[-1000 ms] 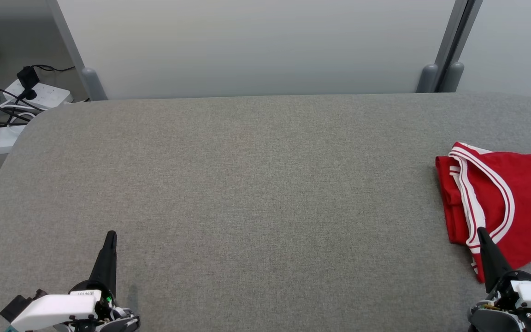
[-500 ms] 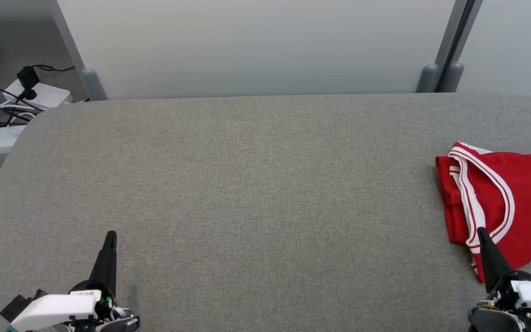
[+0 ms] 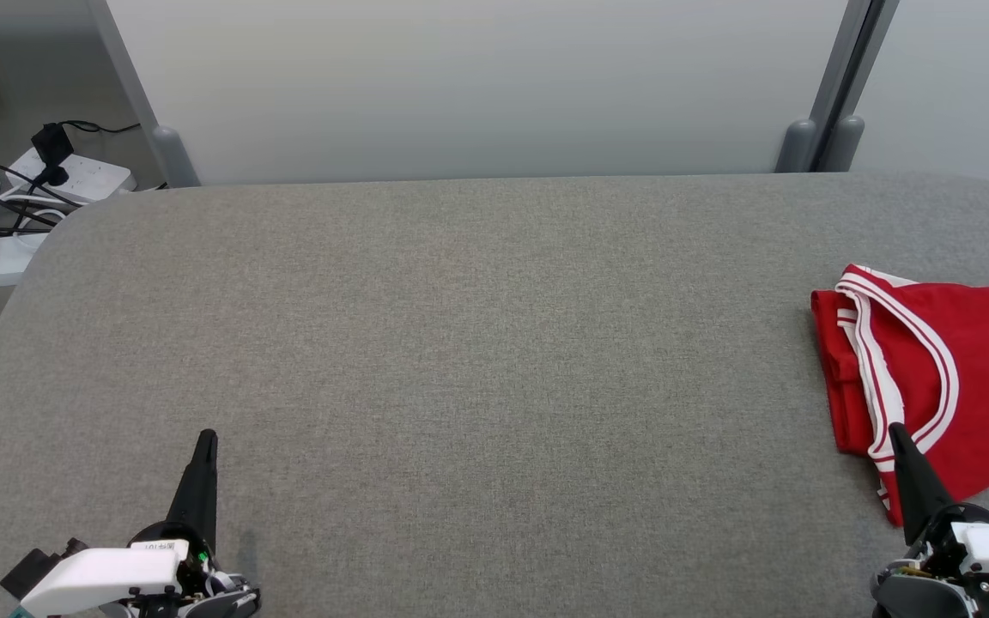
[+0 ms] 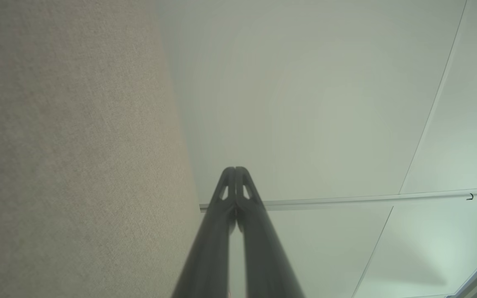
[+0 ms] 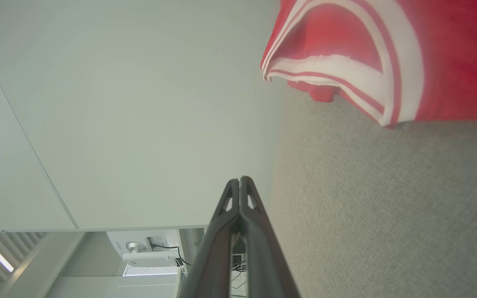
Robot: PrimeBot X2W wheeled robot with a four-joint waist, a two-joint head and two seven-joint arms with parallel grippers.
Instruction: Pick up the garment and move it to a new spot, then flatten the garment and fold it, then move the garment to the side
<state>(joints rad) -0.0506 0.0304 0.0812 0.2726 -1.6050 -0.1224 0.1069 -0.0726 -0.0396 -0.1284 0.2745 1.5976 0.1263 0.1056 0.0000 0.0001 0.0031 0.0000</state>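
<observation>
A folded red jersey (image 3: 932, 378) lies on the grey table (image 3: 494, 343) at three o'clock; the left gripper (image 3: 205, 438) and right gripper (image 3: 894, 429) are clenched, empty.

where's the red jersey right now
In the head view the red jersey lies on the right side of the grey table, just ahead of the right gripper.
</observation>
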